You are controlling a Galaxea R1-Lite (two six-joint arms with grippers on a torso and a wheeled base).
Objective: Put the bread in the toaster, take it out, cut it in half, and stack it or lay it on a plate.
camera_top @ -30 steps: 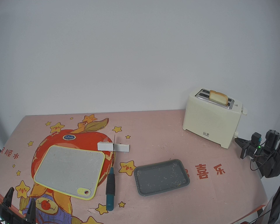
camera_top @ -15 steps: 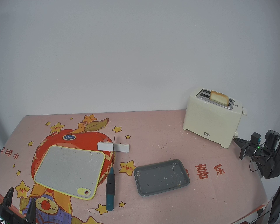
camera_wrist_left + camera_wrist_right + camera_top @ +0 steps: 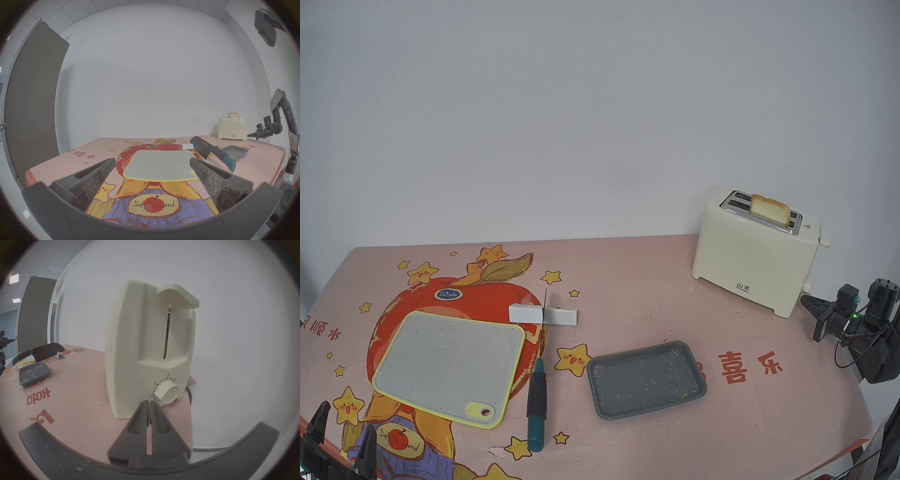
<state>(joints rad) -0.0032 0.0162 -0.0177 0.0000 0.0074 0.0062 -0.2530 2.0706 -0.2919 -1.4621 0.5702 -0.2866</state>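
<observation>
A slice of bread (image 3: 769, 209) stands raised in a slot of the cream toaster (image 3: 753, 259) at the table's back right. My right gripper (image 3: 804, 301) is shut with nothing in it, just off the toaster's end face, level with the dial (image 3: 165, 391) and below the lever (image 3: 178, 296). The right wrist view has the shut fingertips (image 3: 149, 403) a short gap from that dial. At the near left corner my left gripper (image 3: 152, 161) stands open and holds nothing. A grey plate (image 3: 645, 379) lies in the middle, a cutting board (image 3: 450, 365) to its left.
A teal-handled knife (image 3: 536, 400) lies between board and plate, its blade resting in a white holder (image 3: 544, 314). Crumbs are scattered near the toaster and on the plate. The table's right edge runs close to the right arm.
The right gripper has edged slightly toward the toaster. Nothing else has moved but the toaster with its bread, very slightly to the right.
</observation>
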